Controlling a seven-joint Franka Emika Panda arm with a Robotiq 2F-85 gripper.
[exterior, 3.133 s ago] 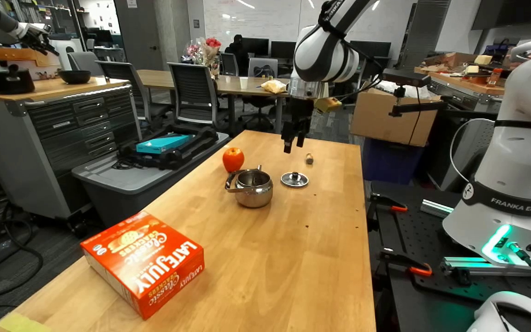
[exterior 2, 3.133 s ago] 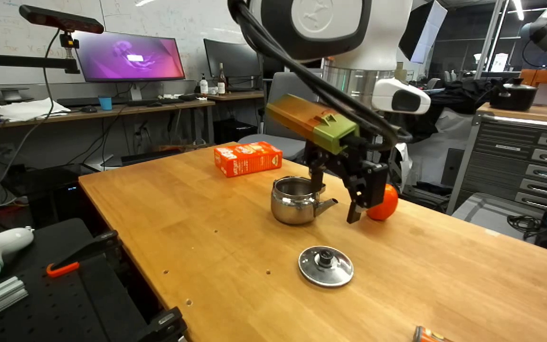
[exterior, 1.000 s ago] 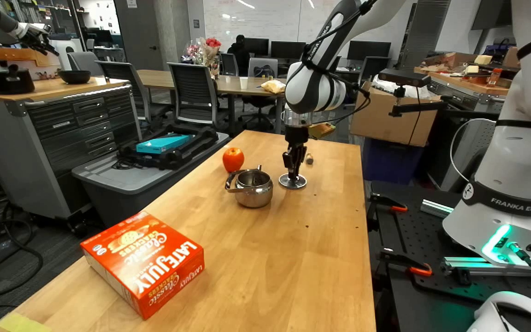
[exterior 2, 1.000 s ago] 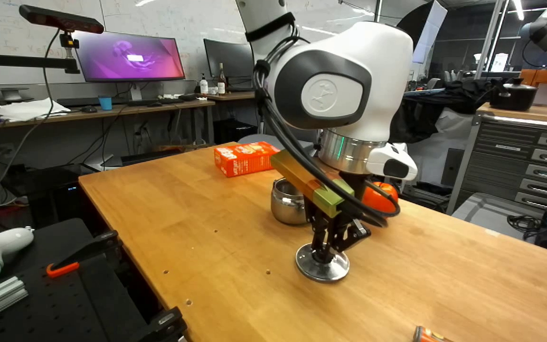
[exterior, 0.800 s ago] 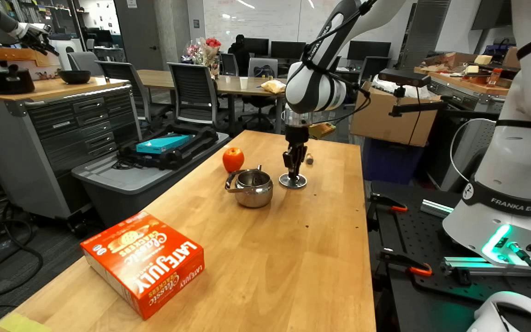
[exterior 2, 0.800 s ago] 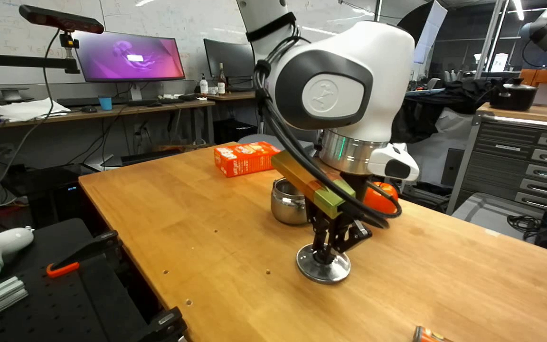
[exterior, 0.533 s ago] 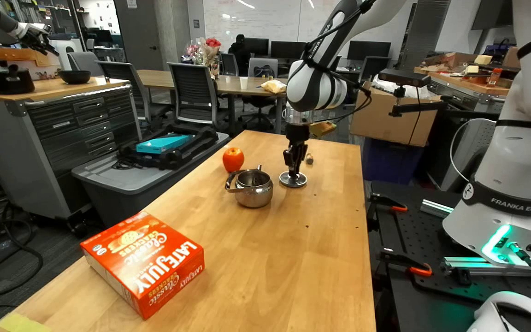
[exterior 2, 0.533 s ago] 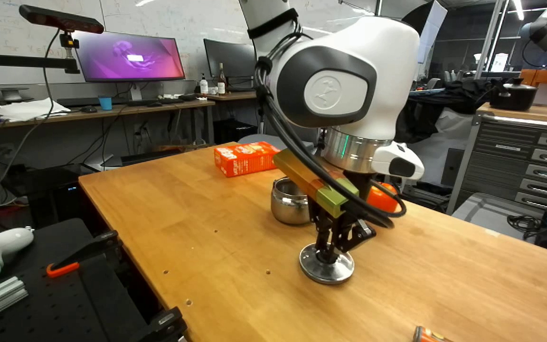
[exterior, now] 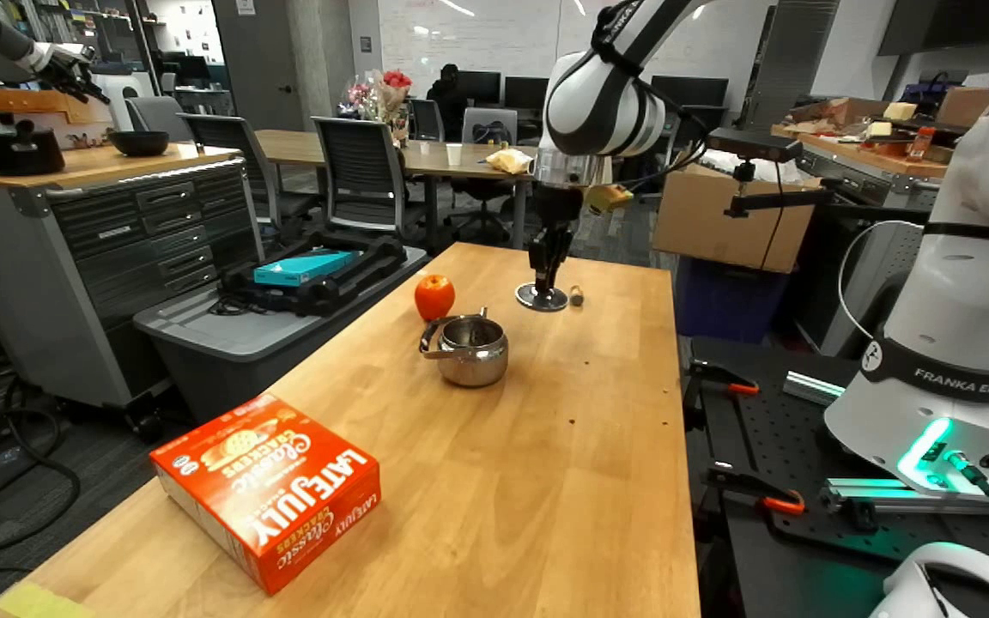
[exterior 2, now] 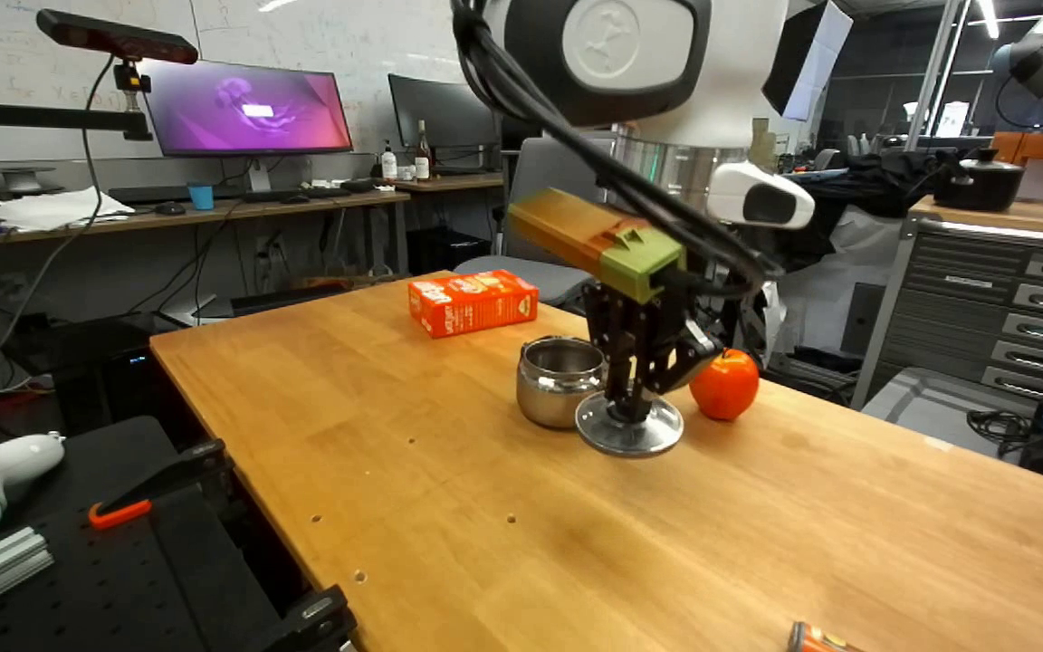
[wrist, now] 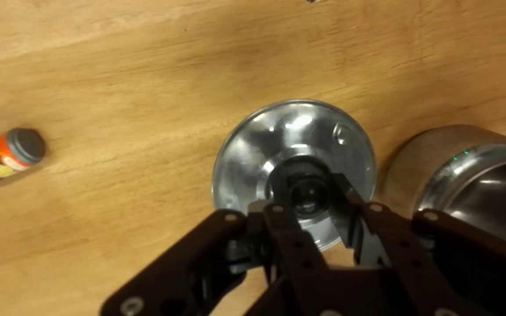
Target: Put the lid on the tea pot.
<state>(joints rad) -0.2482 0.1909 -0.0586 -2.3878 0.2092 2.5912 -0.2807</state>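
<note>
The lid (exterior: pixel 528 298), a silvery disc with a dark knob, hangs level above the table in both exterior views. My gripper (exterior 2: pixel 627 407) points down and is shut on the lid's knob. In the wrist view the fingers flank that knob, with the disc (wrist: pixel 248 166) spreading out beneath them. The steel tea pot (exterior: pixel 475 365) stands upright and uncovered on the table, its mouth facing up. From the wrist camera, the tea pot (wrist: pixel 468 162) shows at the right, beside the lid, partly hidden by the gripper. In an exterior view the lid covers part of the tea pot (exterior 2: pixel 550 389).
A red-orange fruit (exterior: pixel 434 297) sits close behind the tea pot. An orange cracker box (exterior: pixel 267 489) lies toward one end of the table. A small bottle with a dark cap (wrist: pixel 9 153) lies on the wood. Clamps (exterior 2: pixel 214 480) grip a black bench by the table edge.
Three seconds ago my gripper was open above the lid. It came down and shut on the knob; since half a second ago it has lifted the lid off the table. The tea pot stayed still.
</note>
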